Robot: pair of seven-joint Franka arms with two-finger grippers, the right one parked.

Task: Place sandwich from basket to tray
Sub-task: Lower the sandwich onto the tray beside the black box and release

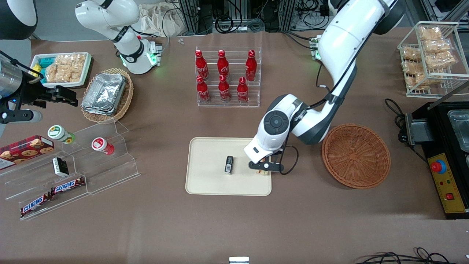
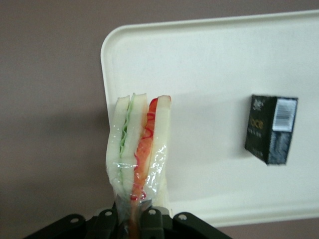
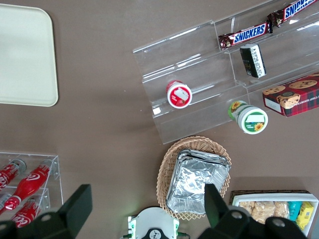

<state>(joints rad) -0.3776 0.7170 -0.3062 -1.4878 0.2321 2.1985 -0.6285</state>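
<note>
The clear-wrapped sandwich [image 2: 139, 144], pale bread with green and red-orange filling, is pinched at its narrow end by my gripper [image 2: 133, 211], which is shut on it. In the front view my gripper [image 1: 264, 168] hangs low over the cream tray [image 1: 209, 179], at the tray's edge nearest the basket, and only a sliver of the sandwich [image 1: 262, 171] shows under the fingers. The round reddish-brown wicker basket [image 1: 356, 155] sits empty beside the tray, toward the working arm's end. The tray [image 2: 209, 64] lies under the sandwich.
A small black box [image 1: 229, 164] [image 2: 271, 129] lies on the tray near its middle. An acrylic rack of red cola bottles [image 1: 228, 76] stands farther from the front camera. Acrylic steps with Snickers bars [image 1: 67, 185] and a tan foil-container basket [image 1: 107, 94] lie toward the parked arm's end.
</note>
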